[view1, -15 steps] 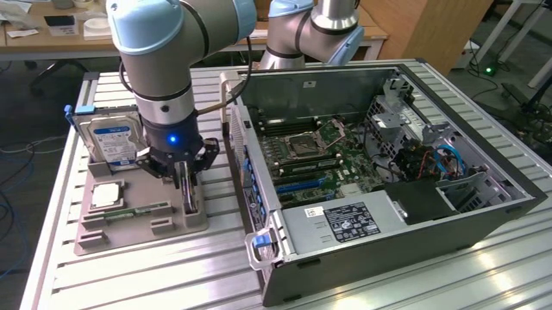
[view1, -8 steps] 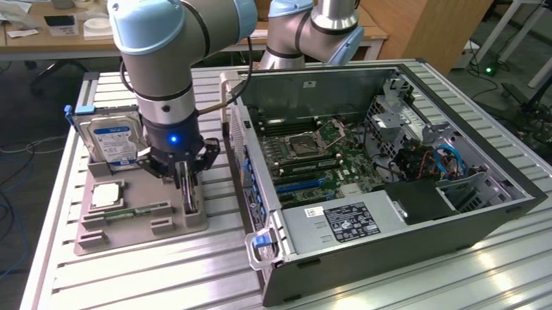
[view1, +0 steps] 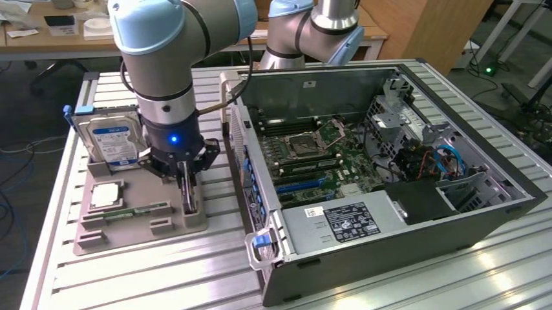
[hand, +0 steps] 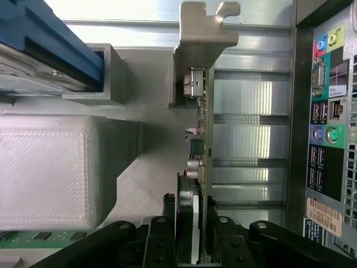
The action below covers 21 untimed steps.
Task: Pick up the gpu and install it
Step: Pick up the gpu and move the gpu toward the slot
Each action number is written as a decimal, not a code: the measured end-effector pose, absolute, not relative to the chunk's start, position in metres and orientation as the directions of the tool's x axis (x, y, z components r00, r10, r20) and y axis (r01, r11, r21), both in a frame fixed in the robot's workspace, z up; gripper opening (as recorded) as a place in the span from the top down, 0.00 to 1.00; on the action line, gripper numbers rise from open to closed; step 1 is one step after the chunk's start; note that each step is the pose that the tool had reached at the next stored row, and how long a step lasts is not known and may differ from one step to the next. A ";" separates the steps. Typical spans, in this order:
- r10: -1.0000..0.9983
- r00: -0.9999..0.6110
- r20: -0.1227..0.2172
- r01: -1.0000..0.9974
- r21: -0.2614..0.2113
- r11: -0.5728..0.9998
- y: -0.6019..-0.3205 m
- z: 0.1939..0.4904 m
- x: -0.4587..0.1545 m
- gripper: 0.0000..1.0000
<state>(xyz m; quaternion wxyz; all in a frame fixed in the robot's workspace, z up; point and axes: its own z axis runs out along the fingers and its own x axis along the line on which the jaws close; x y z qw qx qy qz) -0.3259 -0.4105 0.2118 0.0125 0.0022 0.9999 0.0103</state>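
The end effector's (hand: 191, 205) black fingers (hand: 167, 234) pinch the gpu (hand: 196, 84) on both faces, with its silvery bracket at the far end. In the exterior view the card stands on edge in a grey holder (view1: 129, 229) on the tabletop (view1: 172, 278). It is just beside the open computer case (view1: 388, 213), and a hard drive (view1: 112, 139) stands in the same holder.

Exterior view high, angled down, wrist view close, both on gpu (hand: 203, 100)
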 end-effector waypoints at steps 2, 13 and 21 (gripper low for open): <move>0.005 -1.000 -0.025 0.004 0.021 1.000 -0.411 0.212 -0.326 0.70; 0.005 -1.000 -0.025 0.004 0.021 1.000 -0.411 0.212 -0.326 0.72; 0.005 -1.000 -0.025 0.004 0.021 1.000 -0.411 0.212 -0.326 0.72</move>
